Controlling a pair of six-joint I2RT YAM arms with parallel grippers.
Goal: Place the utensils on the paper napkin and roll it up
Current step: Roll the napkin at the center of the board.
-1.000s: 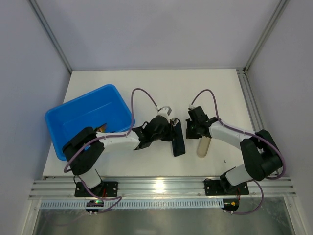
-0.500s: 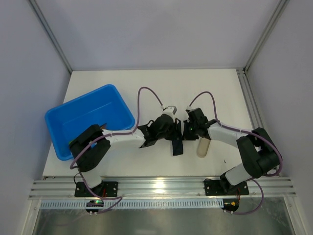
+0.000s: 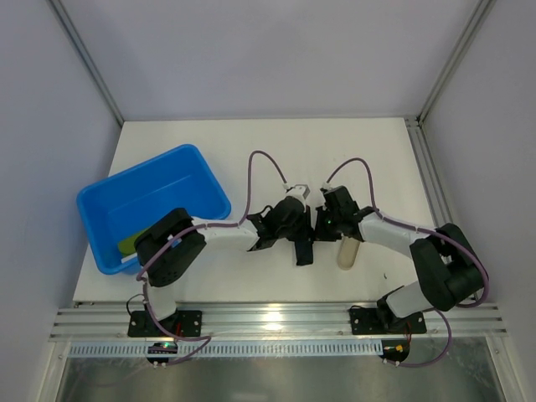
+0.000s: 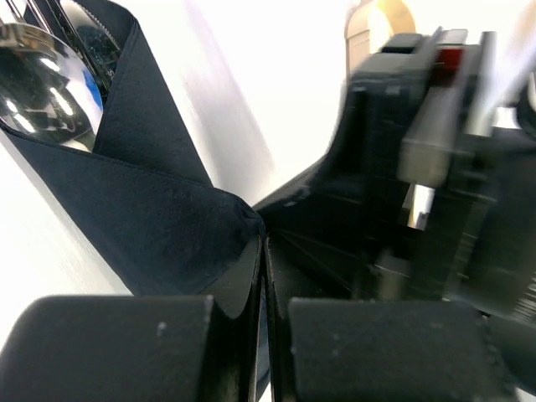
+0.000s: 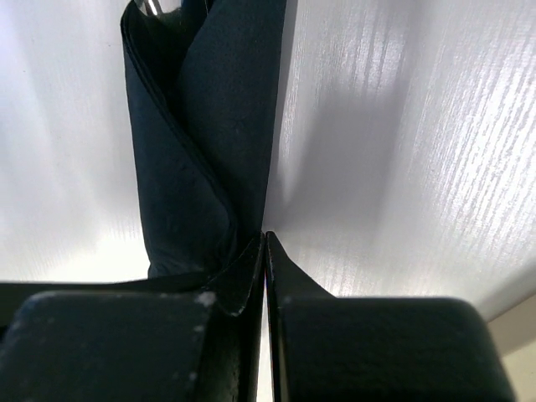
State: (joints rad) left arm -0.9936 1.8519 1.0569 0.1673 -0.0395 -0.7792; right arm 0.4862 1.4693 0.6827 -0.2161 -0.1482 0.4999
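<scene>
vs a second ago: left arm (image 3: 222, 236) has swung right, its elbow still over the edge of the blue tub (image 3: 126, 197). the paper napkin (image 3: 304, 251) was a wider black slab, now a slim tube. white table (image 3: 251, 142) and beige cylinder (image 3: 348, 251) unchanged.

napkin lies mid-table between both grippers, cylinder just right of it. left gripper (image 4: 265, 251) has its jaws pressed together, tips at a folded napkin edge. right gripper (image 5: 265, 243) is also pressed together, tips against the roll's side. cannot tell if either nips a layer.

napkin is matte black paper, soft overlapping folds. the utensils (image 4: 38, 84) are shiny metal; a spoon bowl pokes out of the open end.
</scene>
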